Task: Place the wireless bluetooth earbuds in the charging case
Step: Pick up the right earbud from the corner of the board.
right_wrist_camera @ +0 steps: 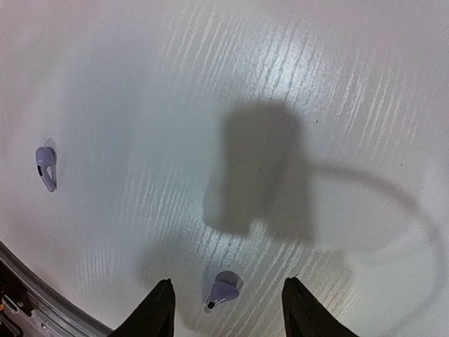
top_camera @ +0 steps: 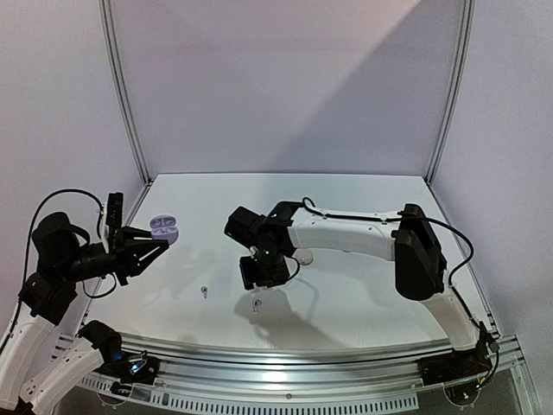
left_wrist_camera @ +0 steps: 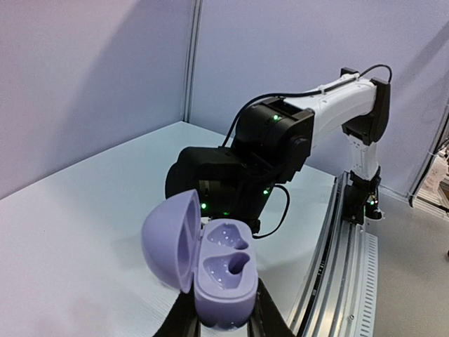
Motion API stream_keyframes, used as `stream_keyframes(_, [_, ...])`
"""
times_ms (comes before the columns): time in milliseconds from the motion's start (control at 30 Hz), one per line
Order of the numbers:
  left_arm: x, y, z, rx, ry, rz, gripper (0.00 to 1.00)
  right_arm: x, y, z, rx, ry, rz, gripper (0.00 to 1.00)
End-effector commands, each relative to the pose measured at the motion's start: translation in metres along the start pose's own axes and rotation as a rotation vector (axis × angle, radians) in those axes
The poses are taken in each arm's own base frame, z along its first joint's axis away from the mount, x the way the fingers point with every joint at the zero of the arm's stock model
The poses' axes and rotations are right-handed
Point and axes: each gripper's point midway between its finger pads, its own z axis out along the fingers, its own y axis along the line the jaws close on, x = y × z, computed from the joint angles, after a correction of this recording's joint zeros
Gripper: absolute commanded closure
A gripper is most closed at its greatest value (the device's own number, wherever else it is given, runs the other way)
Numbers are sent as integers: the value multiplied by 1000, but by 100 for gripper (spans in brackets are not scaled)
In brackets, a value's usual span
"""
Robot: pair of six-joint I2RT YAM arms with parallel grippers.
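My left gripper (left_wrist_camera: pixel 223 317) is shut on an open lilac charging case (left_wrist_camera: pixel 223 275) and holds it above the table's left side; the case also shows in the top view (top_camera: pixel 164 229). Its lid stands open to the left and both wells are empty. Two lilac-grey earbuds lie on the table. One (right_wrist_camera: pixel 224 289) lies between the open fingers of my right gripper (right_wrist_camera: pixel 228 309), which hangs just above it and is empty. The other (right_wrist_camera: pixel 45 166) lies further left. In the top view they show as the right earbud (top_camera: pixel 257 304) and the left earbud (top_camera: pixel 204 291), with the right gripper (top_camera: pixel 261 284) pointing down.
A small pale round object (top_camera: pixel 304 257) sits on the white table (top_camera: pixel 363 303) behind the right wrist. The table's metal front rail (top_camera: pixel 285 359) runs close to the earbuds. Red and white earbuds are out of view.
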Motion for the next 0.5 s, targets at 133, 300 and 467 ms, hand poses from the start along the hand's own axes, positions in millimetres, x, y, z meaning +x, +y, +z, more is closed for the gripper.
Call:
stream_keyframes(133, [2, 2, -1, -8, -6, 0, 100, 34, 1, 32, 39, 109, -22, 49])
stream_keyframes(300, [2, 2, -1, -6, -7, -1, 100, 41, -1, 37, 55, 126, -33, 55])
stream_keyframes(467, [2, 2, -1, -7, -7, 0, 100, 47, -7, 38, 89, 138, -50, 61])
